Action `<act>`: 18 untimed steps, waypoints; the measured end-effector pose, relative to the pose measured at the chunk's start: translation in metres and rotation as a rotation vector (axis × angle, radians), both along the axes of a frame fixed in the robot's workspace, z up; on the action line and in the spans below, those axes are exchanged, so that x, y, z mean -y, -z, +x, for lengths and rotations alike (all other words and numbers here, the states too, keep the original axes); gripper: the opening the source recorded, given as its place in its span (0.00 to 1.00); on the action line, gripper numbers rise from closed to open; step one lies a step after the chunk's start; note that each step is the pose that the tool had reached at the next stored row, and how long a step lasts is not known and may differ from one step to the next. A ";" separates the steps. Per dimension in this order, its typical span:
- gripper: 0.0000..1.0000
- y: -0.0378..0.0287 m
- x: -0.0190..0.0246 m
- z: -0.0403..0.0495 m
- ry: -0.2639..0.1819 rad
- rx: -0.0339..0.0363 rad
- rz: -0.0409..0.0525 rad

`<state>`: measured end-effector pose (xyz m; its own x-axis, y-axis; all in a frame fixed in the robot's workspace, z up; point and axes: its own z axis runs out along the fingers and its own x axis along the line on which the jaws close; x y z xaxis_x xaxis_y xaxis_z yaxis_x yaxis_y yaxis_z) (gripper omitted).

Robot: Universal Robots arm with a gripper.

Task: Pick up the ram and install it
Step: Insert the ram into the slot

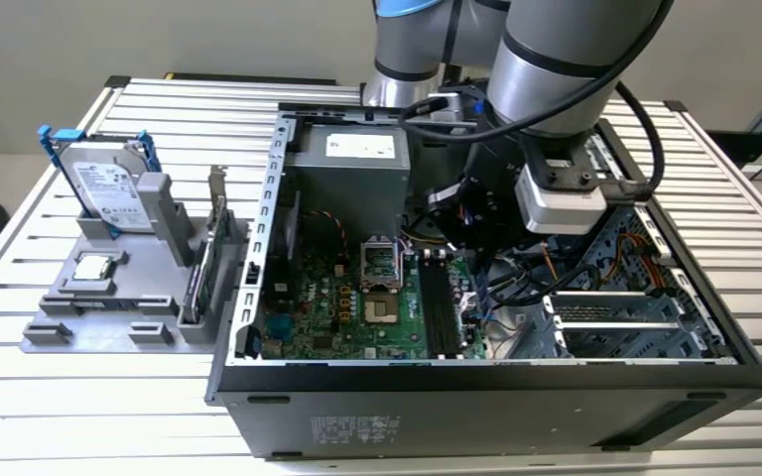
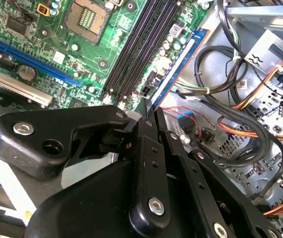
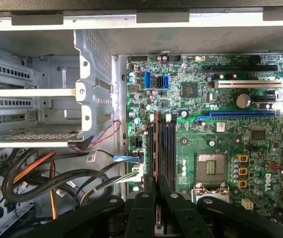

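Note:
My gripper [image 3: 156, 186] reaches down into the open computer case [image 1: 487, 372], over the motherboard [image 3: 230, 148]. It is shut on the ram [image 3: 156, 148], a thin stick seen edge-on between the two black fingers [image 3: 143, 206]. In the second wrist view the ram [image 2: 178, 67] runs out from the gripper [image 2: 148, 111] as a long bluish strip alongside the black memory slots [image 2: 136, 47]. It lines up with the slot nearest the cable side. I cannot tell whether it touches the slot. In the exterior view the gripper [image 1: 467, 228] hangs above the memory slots [image 1: 441, 307].
Bundled cables [image 2: 240, 99] and a metal drive cage [image 3: 42, 109] crowd one side of the slots, and the CPU socket [image 3: 210, 166] lies on the other. On the exterior view's left a grey fixture [image 1: 103, 317] holds a hard drive [image 1: 106, 188] and a bracketed card [image 1: 215, 248].

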<state>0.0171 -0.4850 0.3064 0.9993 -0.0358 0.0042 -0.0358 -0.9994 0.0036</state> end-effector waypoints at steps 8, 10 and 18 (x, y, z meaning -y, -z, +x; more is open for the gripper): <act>0.00 0.0027 0.0000 0.0000 0.000 0.0000 -0.0045; 0.00 0.0034 0.0000 0.0000 0.000 0.0000 -0.0055; 0.00 0.0059 0.0000 0.0000 0.000 0.0000 -0.0080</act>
<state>0.0171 -0.4850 0.3004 0.9993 -0.0358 0.0045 -0.0358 -0.9993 0.0116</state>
